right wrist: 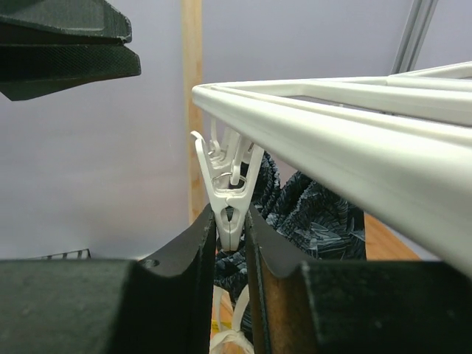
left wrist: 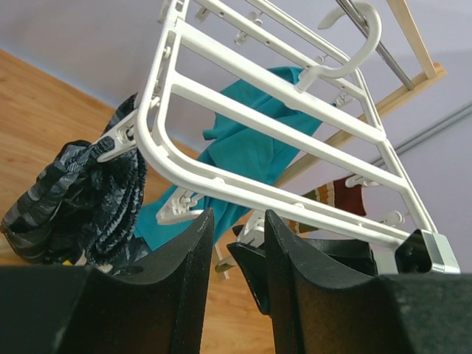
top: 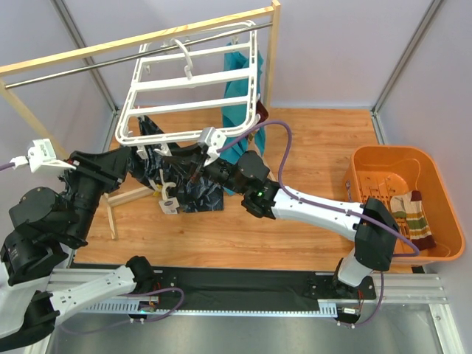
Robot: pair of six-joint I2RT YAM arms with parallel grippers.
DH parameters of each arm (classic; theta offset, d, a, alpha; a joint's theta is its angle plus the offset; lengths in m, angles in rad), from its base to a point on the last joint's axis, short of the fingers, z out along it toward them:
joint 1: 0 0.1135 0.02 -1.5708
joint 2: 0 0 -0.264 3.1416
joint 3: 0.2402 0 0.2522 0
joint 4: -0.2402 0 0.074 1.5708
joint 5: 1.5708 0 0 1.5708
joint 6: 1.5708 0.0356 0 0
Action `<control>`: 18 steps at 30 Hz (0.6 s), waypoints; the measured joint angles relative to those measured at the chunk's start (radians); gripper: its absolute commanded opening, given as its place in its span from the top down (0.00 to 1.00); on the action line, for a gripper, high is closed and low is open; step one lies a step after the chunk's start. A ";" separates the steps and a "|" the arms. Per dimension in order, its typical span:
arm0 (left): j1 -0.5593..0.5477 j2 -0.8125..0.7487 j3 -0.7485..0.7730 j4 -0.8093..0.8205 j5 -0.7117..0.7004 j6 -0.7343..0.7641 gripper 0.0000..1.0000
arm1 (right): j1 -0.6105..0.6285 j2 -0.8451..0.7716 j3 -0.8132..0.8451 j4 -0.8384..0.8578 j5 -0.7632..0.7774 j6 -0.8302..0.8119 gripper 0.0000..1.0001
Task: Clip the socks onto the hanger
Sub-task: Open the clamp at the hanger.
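Note:
The white hanger (top: pixel 193 80) hangs from the rail, with its near edge above both grippers. My right gripper (top: pixel 193 158) reaches under that edge. In the right wrist view it (right wrist: pixel 230 214) is shut on the lower end of a white dangling clip (right wrist: pixel 228 181). My left gripper (top: pixel 141 157) is just to its left, open and empty (left wrist: pixel 237 218), looking up at the hanger (left wrist: pixel 265 122). A striped beige and maroon sock (top: pixel 415 215) lies in the orange basket. A maroon and beige piece (left wrist: pixel 345 193) shows by the hanger's right edge.
A dark navy patterned cloth (top: pixel 184 184) hangs clipped at the hanger's near left, next to the grippers. A teal cloth (top: pixel 240 81) hangs at its right side. The wooden rack (top: pixel 147 40) with its metal rail stands at the back. The orange basket (top: pixel 439 173) is at the right.

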 measured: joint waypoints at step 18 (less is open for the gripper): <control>0.000 0.003 0.059 -0.039 0.293 0.068 0.48 | -0.013 -0.143 0.106 -0.418 -0.011 0.226 1.00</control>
